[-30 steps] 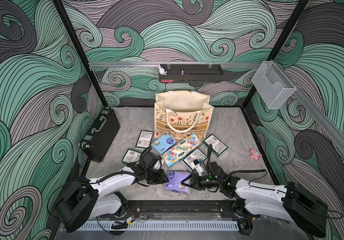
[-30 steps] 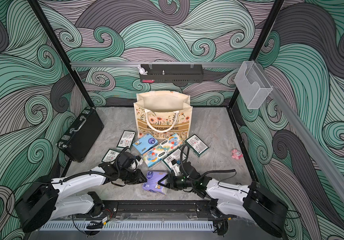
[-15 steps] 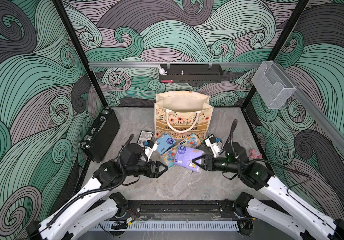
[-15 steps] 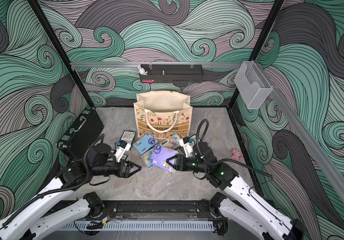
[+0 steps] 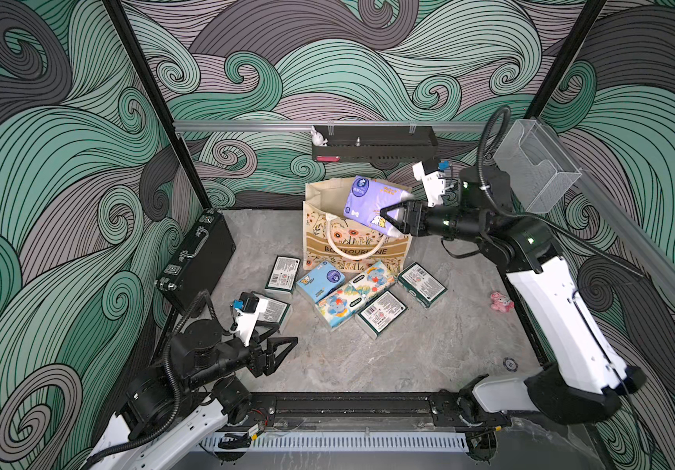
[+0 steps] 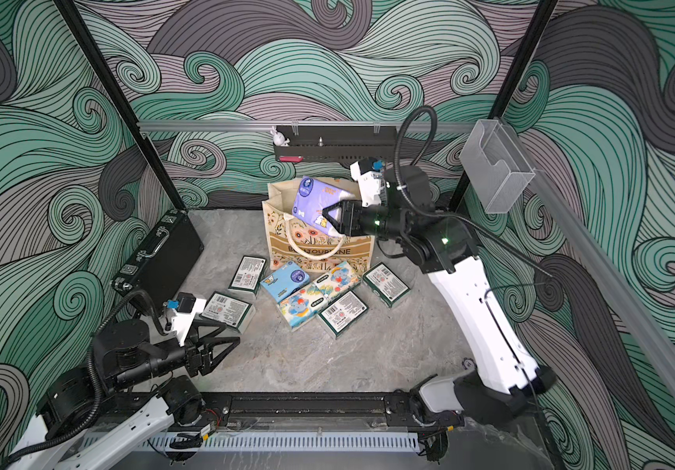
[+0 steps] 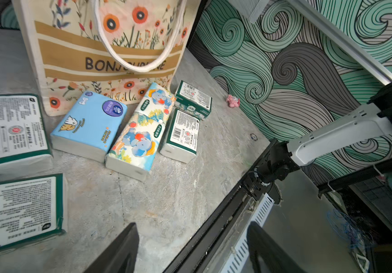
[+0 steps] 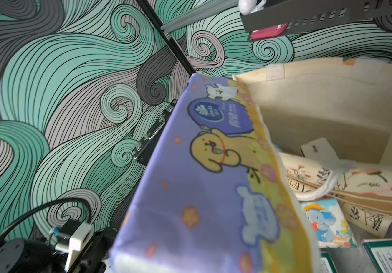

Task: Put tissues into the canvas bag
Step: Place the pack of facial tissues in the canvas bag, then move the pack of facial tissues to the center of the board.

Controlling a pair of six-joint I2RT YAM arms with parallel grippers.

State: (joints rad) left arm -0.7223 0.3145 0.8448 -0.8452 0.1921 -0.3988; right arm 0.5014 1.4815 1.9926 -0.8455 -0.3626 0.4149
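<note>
**Purple pack now up over the bag mouth; left gripper has let go**

At 9 o'clock the black briefcase (image 5: 195, 256) lies along the left edge, untouched. At 7 o'clock is the left gripper (image 5: 285, 354). A second ago it was down at the purple pack near the front rail. It has since drawn back, jaws apart and empty, and a green-and-white pack (image 5: 272, 311) lies just beyond its wrist.

Seven tissues (image 5: 352, 299) remain clustered at centre, tight against the front of the canvas bag (image 5: 352, 252).

At 12 o'clock the bag stands open. The right gripper (image 5: 386, 217), jaws clamped on one end of the purple pack (image 5: 368, 201), has carried it up to hang tilted over the mouth. I judge release comes next.

The bag's near rim and rope handle lie under the pack, and the black shelf (image 5: 374, 144) sits close behind. The table (image 5: 368, 358) is bare from centre to 5 o'clock, and a pink toy (image 5: 501, 302) sits at 3 o'clock.
</note>
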